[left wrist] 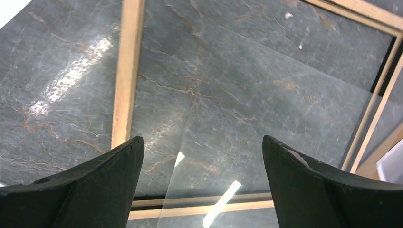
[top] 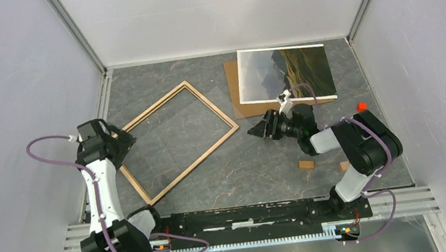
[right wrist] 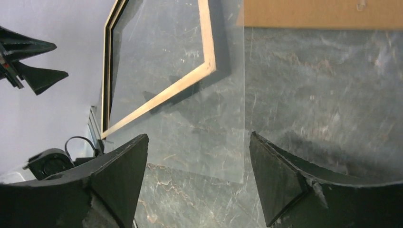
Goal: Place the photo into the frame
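Observation:
The photo (top: 290, 71), a dark landscape print with a white margin, lies at the back right on a brown backing board (top: 237, 102). The frame (top: 212, 104) lies flat and turned at centre left, light wood face up. A clear pane (right wrist: 218, 118) lies askew over the frame's right corner and reaches past the rim (right wrist: 157, 100) onto the table. My right gripper (top: 260, 128) hovers open just right of that corner, nothing between its fingers (right wrist: 198, 142). My left gripper (top: 126, 141) is open over the frame's left corner, with rim (left wrist: 126, 71) and pane (left wrist: 266, 118) below it (left wrist: 202, 147).
Two small wooden blocks (top: 306, 165) (top: 343, 165) lie near the right arm's base. A small red object (top: 361, 106) sits by the right wall. White walls close in the table on three sides. The backing board's edge (right wrist: 323, 13) shows ahead of the right gripper.

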Controlling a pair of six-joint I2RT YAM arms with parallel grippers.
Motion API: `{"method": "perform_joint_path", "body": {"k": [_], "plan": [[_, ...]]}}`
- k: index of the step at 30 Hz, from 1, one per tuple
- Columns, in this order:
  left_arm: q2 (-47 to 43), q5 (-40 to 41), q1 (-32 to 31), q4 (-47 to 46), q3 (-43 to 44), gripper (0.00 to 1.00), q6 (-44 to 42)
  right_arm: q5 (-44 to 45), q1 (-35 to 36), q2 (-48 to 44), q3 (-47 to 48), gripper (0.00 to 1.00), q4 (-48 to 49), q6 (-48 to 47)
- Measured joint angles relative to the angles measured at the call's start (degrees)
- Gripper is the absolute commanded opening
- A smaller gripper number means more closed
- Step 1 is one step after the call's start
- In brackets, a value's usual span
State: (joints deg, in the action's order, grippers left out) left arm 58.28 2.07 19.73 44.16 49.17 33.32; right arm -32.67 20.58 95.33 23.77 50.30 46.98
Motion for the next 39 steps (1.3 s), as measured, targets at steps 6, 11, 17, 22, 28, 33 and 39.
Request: {"method": "perform_joint_path", "body": {"k": [6, 11, 17, 22, 28, 33, 39], "plan": [[1.49, -8.37, 12.94, -4.96, -5.18, 1.00, 0.02, -7.45, -2.67, 2.95, 9.53, 0.87, -9.09, -7.37], [7.15, -13.03, 17.99, -8.11, -5.49, 1.00, 0.00, -11.91, -3.65, 7.80, 15.21, 0.87, -13.05, -10.40], [10.43, -14.14, 18.47, -9.57, -5.38, 1.00, -0.02, -14.97, -3.72, 12.17, 17.77, 0.86, -15.69, -12.11], [12.48, -13.03, 18.56, -10.58, -5.38, 1.00, 0.00, -16.31, -3.72, 14.47, 20.61, 0.82, -15.74, -12.09], [13.22, -8.72, 18.97, -11.61, -5.40, 1.00, 0.02, -17.38, -3.34, 18.25, 25.49, 0.76, -17.16, -11.67], [13.29, -5.05, 19.41, -11.82, -5.40, 1.00, 0.20, -18.18, -2.75, 21.05, 29.00, 0.68, -17.94, -10.88], [17.53, -2.10, 20.11, -12.55, -4.44, 1.00, 0.59, -18.47, -2.32, 22.86, 30.32, 0.56, -18.16, -9.68]]}}
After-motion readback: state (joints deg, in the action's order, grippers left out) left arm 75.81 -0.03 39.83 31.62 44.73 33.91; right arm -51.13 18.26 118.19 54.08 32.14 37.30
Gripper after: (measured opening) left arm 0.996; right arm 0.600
